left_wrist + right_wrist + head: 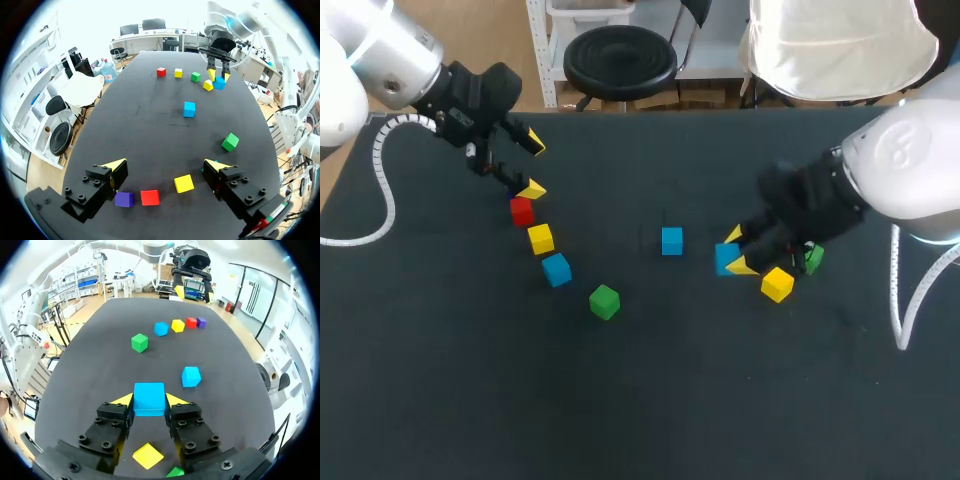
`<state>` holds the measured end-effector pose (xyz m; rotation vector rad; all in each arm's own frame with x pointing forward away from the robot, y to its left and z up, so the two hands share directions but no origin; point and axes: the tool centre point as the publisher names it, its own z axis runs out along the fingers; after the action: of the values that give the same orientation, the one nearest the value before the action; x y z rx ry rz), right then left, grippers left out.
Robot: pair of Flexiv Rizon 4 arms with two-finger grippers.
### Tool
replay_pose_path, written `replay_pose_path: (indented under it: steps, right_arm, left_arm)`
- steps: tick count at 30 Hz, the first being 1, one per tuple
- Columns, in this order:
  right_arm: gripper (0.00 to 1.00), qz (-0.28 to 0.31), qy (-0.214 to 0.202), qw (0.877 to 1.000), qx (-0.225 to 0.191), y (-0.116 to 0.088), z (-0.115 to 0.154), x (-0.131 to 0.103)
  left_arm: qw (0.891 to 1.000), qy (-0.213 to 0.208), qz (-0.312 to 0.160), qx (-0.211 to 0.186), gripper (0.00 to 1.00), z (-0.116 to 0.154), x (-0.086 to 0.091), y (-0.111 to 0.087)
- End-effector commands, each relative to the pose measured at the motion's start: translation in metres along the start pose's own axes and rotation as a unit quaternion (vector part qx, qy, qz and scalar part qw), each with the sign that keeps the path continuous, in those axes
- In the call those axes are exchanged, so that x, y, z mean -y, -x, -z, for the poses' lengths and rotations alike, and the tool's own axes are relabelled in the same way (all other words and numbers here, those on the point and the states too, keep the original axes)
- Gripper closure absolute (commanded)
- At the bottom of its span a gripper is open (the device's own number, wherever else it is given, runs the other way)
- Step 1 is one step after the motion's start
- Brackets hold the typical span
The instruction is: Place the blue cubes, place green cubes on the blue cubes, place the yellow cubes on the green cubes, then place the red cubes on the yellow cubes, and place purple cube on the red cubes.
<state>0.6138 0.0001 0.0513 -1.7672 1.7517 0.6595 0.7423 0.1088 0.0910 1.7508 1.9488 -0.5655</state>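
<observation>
- The left gripper (532, 167) hangs over the far left part of the table (470, 400), its fingers spread wide with nothing in them.
- In its wrist view the purple cube (124, 199) and red cube (150, 197) lie on the table between the fingers. As far as I can tell, neither finger touches them.
- These two start a loose line that runs on through the left yellow cube (541, 238) to the left blue cube (557, 269). The left green cube (605, 301) sits just past them, on its own.
- All the cubes look small and rigid, with flat faces, crisp edges and a matte, evenly coloured finish. I judge them light and not fragile; whether they are wood or plastic cannot be told.
- Each is best taken on two opposite flat faces, square on, never across its corners. Several lie turned at an angle, so the wrist would have to line up with them first.
- The middle blue cube (672, 240) stands alone, with room around it for the fingers.
- The right gripper (149, 401) is closed on the held blue cube (149, 396), its yellow tips pressing two opposite faces. The cube is off the table.
- The right yellow cube (777, 284) and right green cube (813, 258) lie just beside that gripper.
- The table's black cover looks dull and cloth-like, so cubes probably won't slide on it.
</observation>
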Motion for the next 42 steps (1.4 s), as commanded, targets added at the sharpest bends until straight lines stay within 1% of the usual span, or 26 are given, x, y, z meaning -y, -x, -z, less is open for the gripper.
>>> replay_pose_path:
  steps: [1,5,12,18,21,24,33,37,42]
  right_arm:
    - [1.00,0.004,0.010,1.000,0.008,0.001,-0.012,0.016]
    - [1.00,0.004,0.016,1.000,0.009,0.000,-0.019,0.024]
    - [1.00,0.001,0.030,1.000,-0.001,-0.007,-0.027,0.032]
    - [1.00,-0.003,0.023,1.000,0.005,-0.014,-0.032,0.033]
    - [1.00,-0.008,0.016,1.000,0.020,-0.020,-0.037,0.035]
    - [1.00,-0.010,0.014,1.000,0.020,-0.020,-0.038,0.036]
    - [1.00,-0.003,0.012,1.000,-0.007,-0.008,-0.023,0.043]
    - [1.00,-0.002,0.011,1.000,-0.012,-0.010,-0.022,0.051]
    - [1.00,-0.006,0.006,1.000,-0.001,-0.015,-0.025,0.057]
  left_arm:
    - [1.000,0.001,0.000,0.000,0.00,0.000,0.001,0.000]
    - [1.000,0.001,0.000,0.000,0.00,0.000,0.001,0.000]
    - [1.000,0.001,0.000,0.000,0.00,0.000,0.001,0.000]
    - [1.000,0.001,0.000,0.000,0.00,0.000,0.001,0.000]
    - [1.000,0.001,0.000,0.000,0.00,0.000,0.001,0.000]
    - [1.000,0.001,0.000,0.000,0.00,0.000,0.001,0.000]
    - [1.000,0.001,0.000,0.000,0.00,0.000,0.001,0.000]
    - [1.000,0.001,0.000,0.000,0.00,0.000,0.001,0.000]
    - [1.000,0.001,0.000,0.000,0.00,0.000,0.001,0.000]
